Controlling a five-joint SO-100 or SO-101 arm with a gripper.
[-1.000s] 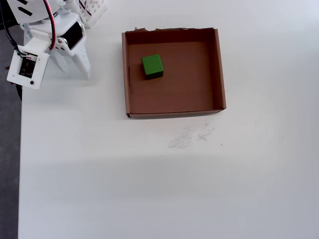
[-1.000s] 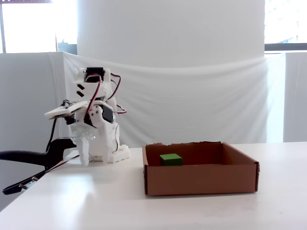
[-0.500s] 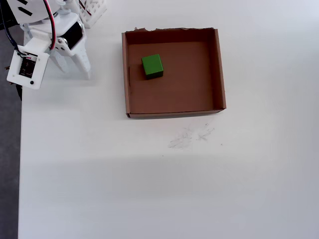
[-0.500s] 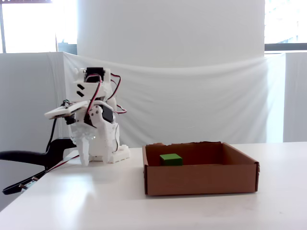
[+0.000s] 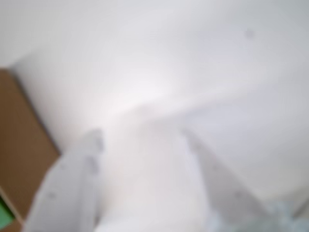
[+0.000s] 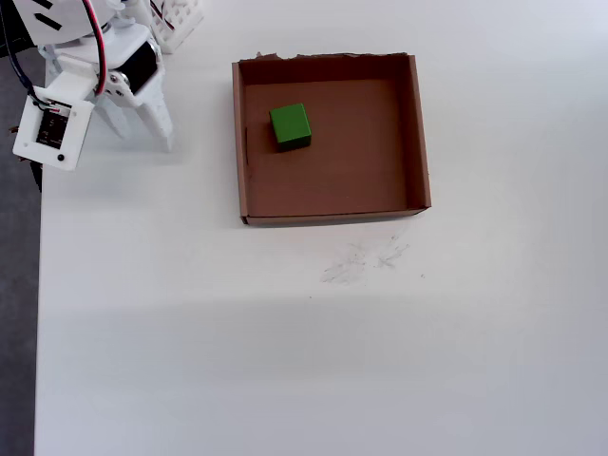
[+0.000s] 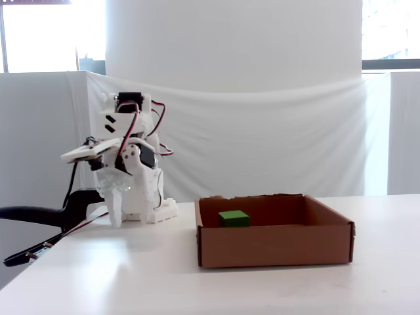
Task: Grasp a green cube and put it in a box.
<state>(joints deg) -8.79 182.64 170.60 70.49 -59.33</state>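
Observation:
The green cube (image 6: 290, 125) lies inside the box (image 6: 331, 217), in its left half near the torn far edge. In the fixed view the cube (image 7: 233, 218) shows over the box's wall (image 7: 275, 246). My white gripper (image 6: 138, 131) is left of the box, apart from it, pointing down at the table with nothing between its fingers. In the blurred wrist view the fingertips (image 5: 95, 137) stand apart over bare white table, so the gripper (image 5: 141, 135) is open. A brown piece of the box (image 5: 19, 145) and a green sliver (image 5: 4, 212) show at that view's left edge.
The arm's base (image 7: 141, 203) stands at the table's far left corner with cables (image 7: 39, 220) trailing off the left edge. A white cloth backdrop (image 7: 262, 138) hangs behind. Faint pencil marks (image 6: 366, 258) lie in front of the box.

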